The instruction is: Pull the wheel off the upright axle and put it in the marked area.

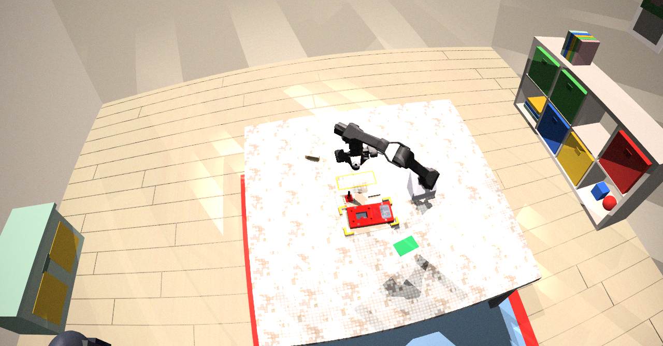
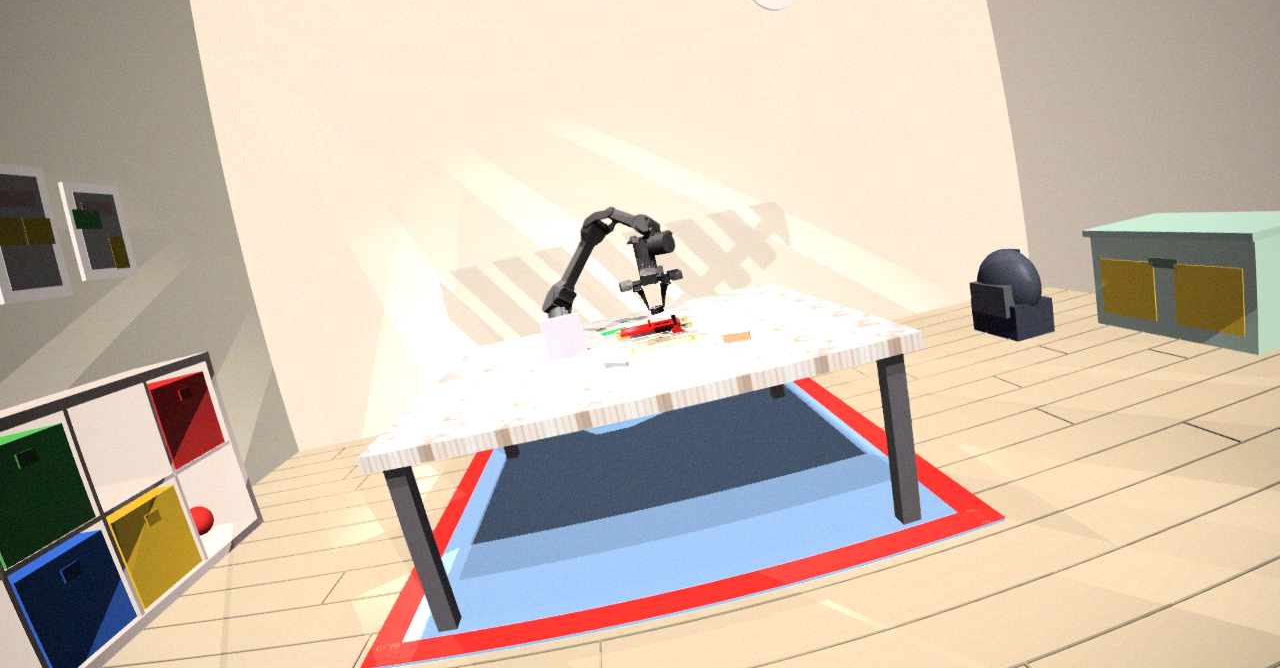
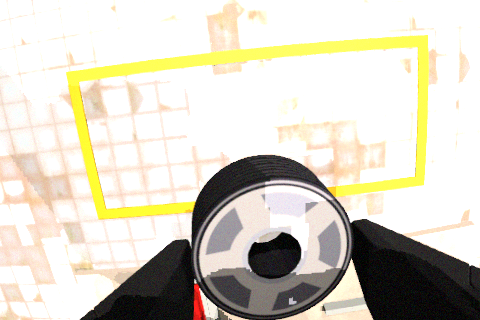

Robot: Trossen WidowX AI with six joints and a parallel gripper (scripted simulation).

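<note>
Wheel: one, black tyre with a grey spoked hub point(image 3: 272, 236), off its post and carried in the air above the desk point(image 1: 296, 270).
End effector: my one end effector point(image 1: 355, 162) is clamped on the wheel, a dark finger point(image 3: 143, 307) pressed to each side of the tyre; the hub faces my wrist camera.
Marked area: one yellow-outlined rectangle point(image 3: 83, 127) on the desk; in the wrist view the wheel overlaps its near edge, while from above my end effector sits just past its far edge. I cannot tell how high the wheel hangs over it.
Axle: one short upright post on a red foot point(image 1: 349, 197), bare, between the yellow outline and the red board.
Red board: one point(image 1: 370, 214), on a tan base with yellow corner brackets, just beyond the axle from the outline.
Green square: one point(image 1: 405, 245), flat on the desk, well apart from the board.
Small brown piece: one point(image 1: 312, 158), lying near my end effector on the side away from the arm's base.
White block: one point(image 1: 415, 187), at the foot of my arm.
In the way: nothing stands inside the yellow outline.
</note>
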